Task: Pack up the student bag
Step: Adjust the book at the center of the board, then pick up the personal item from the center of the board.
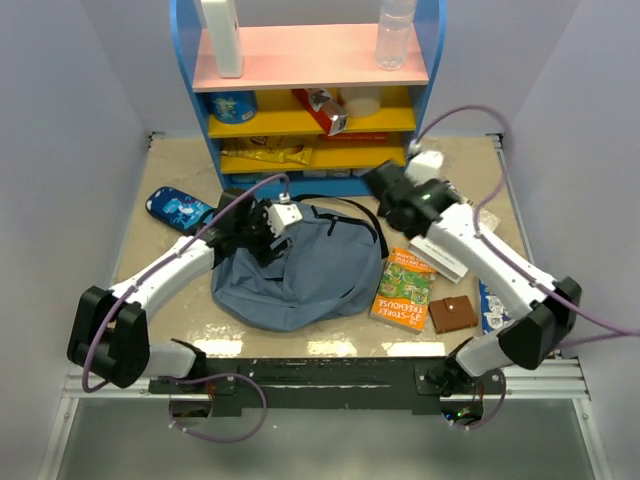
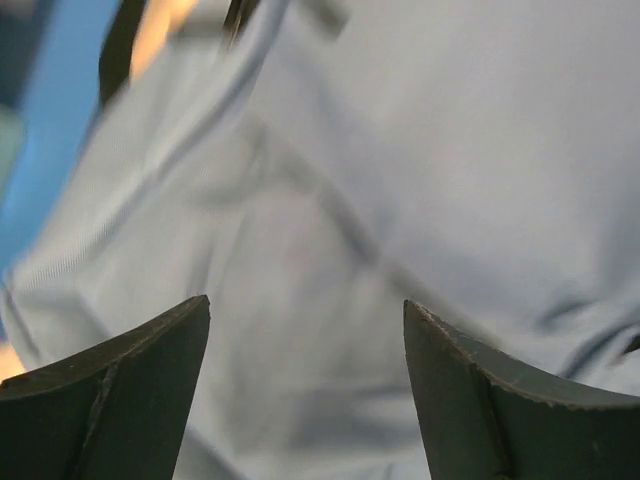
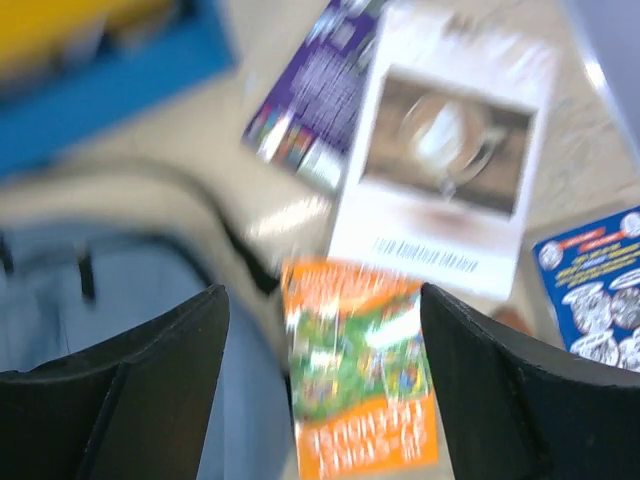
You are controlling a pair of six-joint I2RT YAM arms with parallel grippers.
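Lying centre frame in the top view: bag (image 1: 300, 280), slumped, long axis roughly left to right; left gripper (image 2: 306, 325), jaws parted, empty, directly over the bag's upper-left fabric, the nearer arm; right gripper (image 3: 322, 310), jaws parted, empty, off the bag's upper-right edge, orange book (image 3: 360, 400) in its view.

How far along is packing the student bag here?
Nothing looks packed: the orange book, brown wallet and blue pouch lie outside the student bag. In hand: left gripper open over its fabric, right gripper open facing the book, both empty. All packing remains.
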